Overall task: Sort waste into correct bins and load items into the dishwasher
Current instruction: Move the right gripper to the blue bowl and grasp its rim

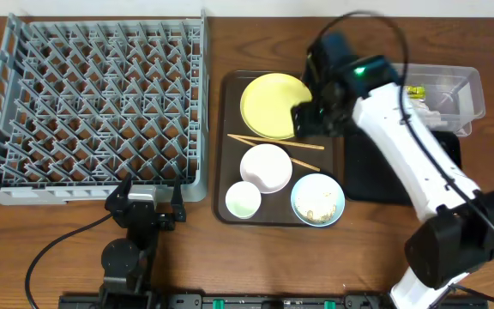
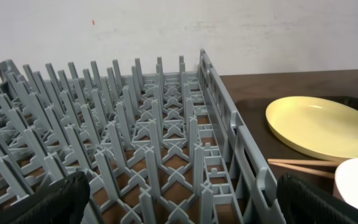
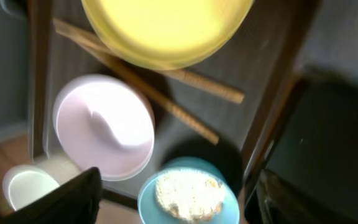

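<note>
Yellow round plate: flat on the brown serving tray, its rim right under the right gripper
Right gripper: fingers spread wide, nothing in them
Left gripper: also spread, empty, big grey pegged dish rack just ahead of it
Risk: plate lies flat, so a shallow rim pinch probably slips; two thin wooden chopsticks beside the gripper could get knocked onto the wooden counter

Overhead looks straight down. Left wrist, low, gazes across the dish rack. Right wrist hangs close over the yellow plate, shared by all three.
</note>
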Robot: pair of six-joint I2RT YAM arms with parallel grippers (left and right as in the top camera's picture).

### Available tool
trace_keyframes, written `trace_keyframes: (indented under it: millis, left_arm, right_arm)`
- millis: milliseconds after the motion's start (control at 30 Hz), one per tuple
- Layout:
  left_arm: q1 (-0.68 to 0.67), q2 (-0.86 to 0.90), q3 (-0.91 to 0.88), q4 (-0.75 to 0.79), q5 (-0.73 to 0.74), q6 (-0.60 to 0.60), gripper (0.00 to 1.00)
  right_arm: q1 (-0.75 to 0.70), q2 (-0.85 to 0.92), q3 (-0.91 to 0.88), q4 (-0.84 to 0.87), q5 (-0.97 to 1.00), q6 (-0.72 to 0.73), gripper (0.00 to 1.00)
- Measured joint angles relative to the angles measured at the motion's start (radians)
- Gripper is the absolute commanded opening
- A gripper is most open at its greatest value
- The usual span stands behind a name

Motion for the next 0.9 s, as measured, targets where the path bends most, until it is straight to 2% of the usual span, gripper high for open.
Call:
trace_keyframes:
  millis: [100, 333, 567, 733, 833, 900]
  left_arm:
    - [0.000, 0.000, 0.000, 0.000, 0.000, 0.000, 0.96]
    - [0.000, 0.000, 0.000, 0.000, 0.000, 0.000, 0.96]
    - [0.000, 0.000, 0.000, 0.000, 0.000, 0.000, 0.96]
    - [0.000, 0.000, 0.000, 0.000, 0.000, 0.000, 0.96]
    - [0.000, 0.000, 0.000, 0.000, 0.000, 0.000, 0.96]
    - [0.000, 0.000, 0.000, 0.000, 0.000, 0.000, 0.96]
  right_arm:
    - [0.043, 0.000, -0.084, -0.010, 0.007, -0.001, 0.66]
    - [0.160, 0.000, -0.187, -0.055, 0.016, -0.008, 0.68]
    - [0.311, -0.091, -0.389, 0.072, 0.072, -0.013, 0.63]
    - [0.338, -0.161, -0.534, 0.190, 0.078, -0.017, 0.49]
    - [0.337, -0.161, -0.594, 0.266, 0.083, -0.019, 0.32]
    - [0.337, -0.161, -0.634, 0.307, 0.084, -0.022, 0.29]
